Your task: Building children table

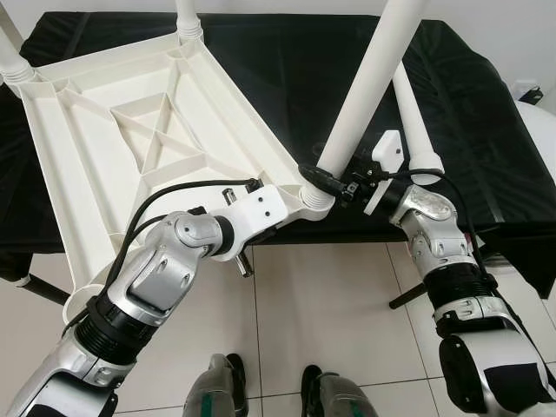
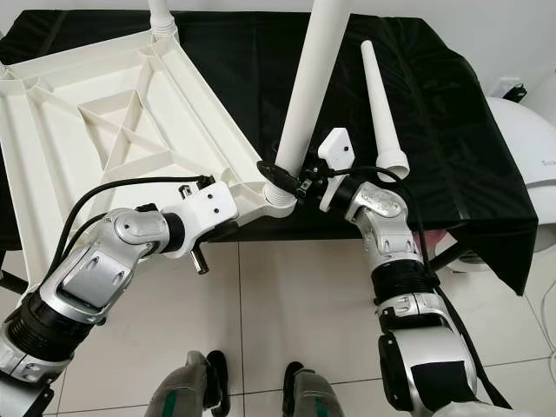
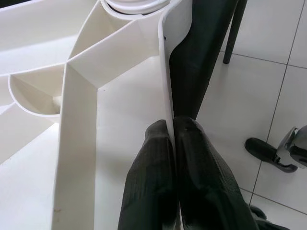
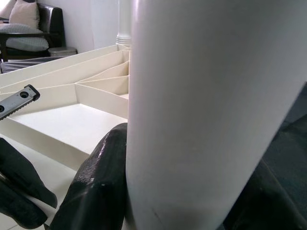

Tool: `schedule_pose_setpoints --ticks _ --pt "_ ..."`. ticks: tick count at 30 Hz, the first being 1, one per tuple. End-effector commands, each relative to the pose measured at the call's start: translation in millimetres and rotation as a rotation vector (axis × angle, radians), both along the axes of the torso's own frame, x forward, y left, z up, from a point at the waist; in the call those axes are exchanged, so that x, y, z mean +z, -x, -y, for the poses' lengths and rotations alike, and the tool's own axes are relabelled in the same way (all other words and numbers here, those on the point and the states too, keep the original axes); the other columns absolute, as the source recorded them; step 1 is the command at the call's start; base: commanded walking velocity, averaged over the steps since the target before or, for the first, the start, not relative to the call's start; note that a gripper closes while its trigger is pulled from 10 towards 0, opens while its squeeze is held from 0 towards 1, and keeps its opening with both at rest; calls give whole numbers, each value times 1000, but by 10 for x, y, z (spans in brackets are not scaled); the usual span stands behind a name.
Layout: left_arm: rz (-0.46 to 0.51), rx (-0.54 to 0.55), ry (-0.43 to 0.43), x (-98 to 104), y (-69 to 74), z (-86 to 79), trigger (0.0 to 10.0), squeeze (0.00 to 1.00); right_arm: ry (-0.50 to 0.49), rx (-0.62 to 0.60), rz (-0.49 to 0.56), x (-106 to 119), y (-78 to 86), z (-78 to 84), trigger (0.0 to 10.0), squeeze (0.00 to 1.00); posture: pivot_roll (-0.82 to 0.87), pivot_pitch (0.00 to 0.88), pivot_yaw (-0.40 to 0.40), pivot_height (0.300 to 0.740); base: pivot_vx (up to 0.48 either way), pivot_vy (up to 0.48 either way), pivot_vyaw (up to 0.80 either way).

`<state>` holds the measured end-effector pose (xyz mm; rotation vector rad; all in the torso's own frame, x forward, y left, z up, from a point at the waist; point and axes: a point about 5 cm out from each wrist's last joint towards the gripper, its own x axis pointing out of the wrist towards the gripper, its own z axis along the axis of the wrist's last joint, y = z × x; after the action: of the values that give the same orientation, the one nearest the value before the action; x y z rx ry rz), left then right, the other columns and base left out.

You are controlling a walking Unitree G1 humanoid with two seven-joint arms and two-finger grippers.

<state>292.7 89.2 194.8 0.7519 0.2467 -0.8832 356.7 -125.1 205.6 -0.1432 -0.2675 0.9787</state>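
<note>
Left gripper (image 3: 172,143): jaws clamped on the near rim of the inverted white tabletop (image 1: 130,130).
Right gripper (image 1: 326,181): jaws closed around the upright white leg (image 1: 369,78) at the tabletop's corner socket.
Loose leg (image 2: 380,109): lying on the black-covered table (image 1: 486,113), beyond.

Smooth white plastic tabletop (image 1: 130,130), glossy white leg (image 1: 369,82), matt black cloth (image 1: 287,78), glossy floor tiles (image 1: 321,304)
</note>
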Motion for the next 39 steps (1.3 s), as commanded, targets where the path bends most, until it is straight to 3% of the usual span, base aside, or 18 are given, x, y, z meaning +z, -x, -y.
schedule_pose_setpoints --ticks 1,39 --pt "144 29 13 183 -41 7 10000 0 61 11 -142 -341 47 -32 10000 0 -72 139 -29 740 0 0 0" --pt "104 38 38 115 50 34 10000 0 -49 -312 -99 -340 146 -115 10000 0 -80 196 -48 740 0 0 0"
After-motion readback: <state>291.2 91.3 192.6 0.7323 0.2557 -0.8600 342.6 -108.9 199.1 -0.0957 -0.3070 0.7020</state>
